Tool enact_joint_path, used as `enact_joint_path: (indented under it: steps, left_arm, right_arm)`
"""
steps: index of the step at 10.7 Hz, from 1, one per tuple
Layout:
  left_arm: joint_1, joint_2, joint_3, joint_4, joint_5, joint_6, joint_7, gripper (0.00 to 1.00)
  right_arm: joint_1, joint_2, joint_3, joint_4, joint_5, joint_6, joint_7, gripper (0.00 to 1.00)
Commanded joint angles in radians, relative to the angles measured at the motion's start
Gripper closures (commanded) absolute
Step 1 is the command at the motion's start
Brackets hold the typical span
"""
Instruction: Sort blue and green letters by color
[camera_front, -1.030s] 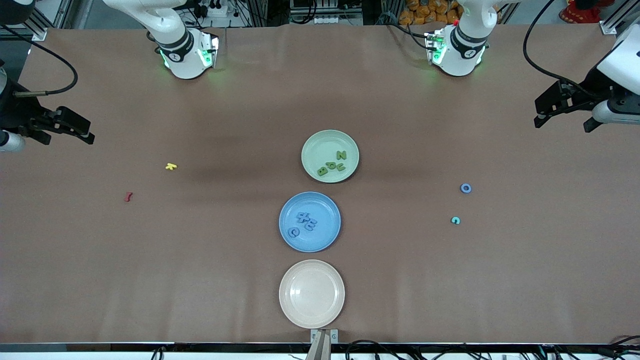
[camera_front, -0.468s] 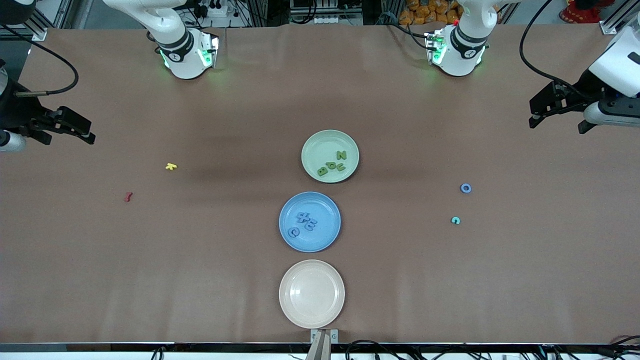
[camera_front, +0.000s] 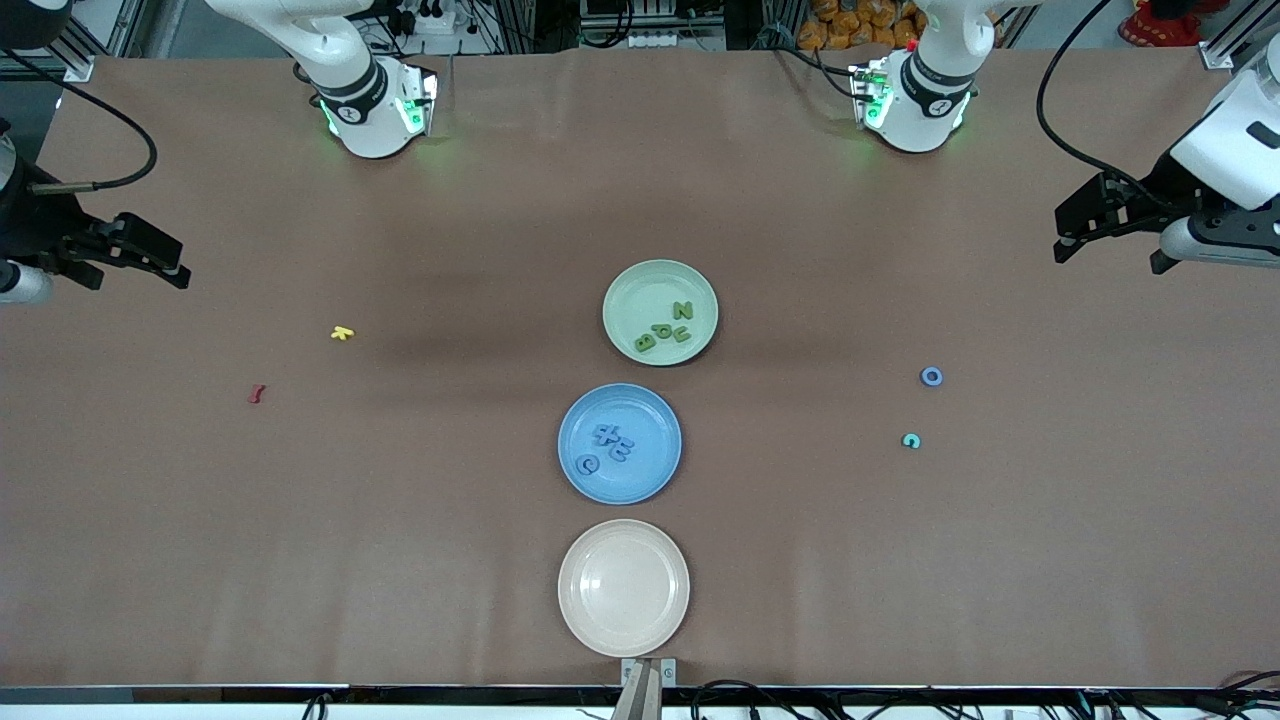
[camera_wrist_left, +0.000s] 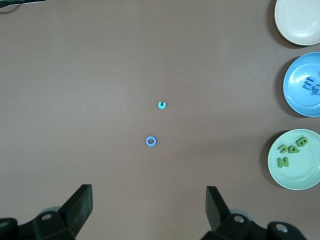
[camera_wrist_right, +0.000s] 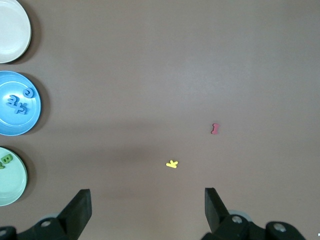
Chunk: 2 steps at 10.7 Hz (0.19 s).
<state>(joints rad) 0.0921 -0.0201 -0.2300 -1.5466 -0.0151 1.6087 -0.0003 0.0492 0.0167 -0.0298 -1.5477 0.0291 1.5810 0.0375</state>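
Green letters (camera_front: 668, 325) lie in the green plate (camera_front: 635, 295). Three blue letters (camera_front: 610, 440) lie in the blue plate (camera_front: 650, 465). A blue O (camera_front: 931, 376) lies loose on the table toward the left arm's end, with a small teal letter (camera_front: 911, 440) nearer the front camera. My left gripper (camera_front: 1103, 262) is open and empty, up in the air near that end's edge. Its wrist view (camera_wrist_left: 149, 200) shows the O (camera_wrist_left: 151, 141) and the teal letter (camera_wrist_left: 161, 105). My right gripper (camera_front: 138, 281) is open and empty, waiting at the right arm's end.
A beige plate (camera_front: 623, 587) stands empty, nearest the front camera. A tiny yellow letter (camera_front: 342, 333) and a dark red letter (camera_front: 256, 393) lie toward the right arm's end. Both also show in the right wrist view, the yellow one (camera_wrist_right: 172, 164) and the red one (camera_wrist_right: 215, 128).
My left gripper has shifted a little toward the middle of the table. The right arm and all letters have not moved.
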Motion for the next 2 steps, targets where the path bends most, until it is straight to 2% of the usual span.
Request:
enact_joint_path:
  steps: [1,2]
  left_arm:
    - [0.005,-0.001,0.001,0.003,-0.016,-0.013,0.014,0.0]
    - [0.008,-0.001,0.001,0.003,-0.016,-0.013,0.014,0.0]
  right_arm:
    - [0.001,-0.003,-0.001,-0.003,0.003,0.0,0.002,0.0]
    - [0.001,-0.003,-0.001,-0.003,0.003,0.001,0.002,0.0]
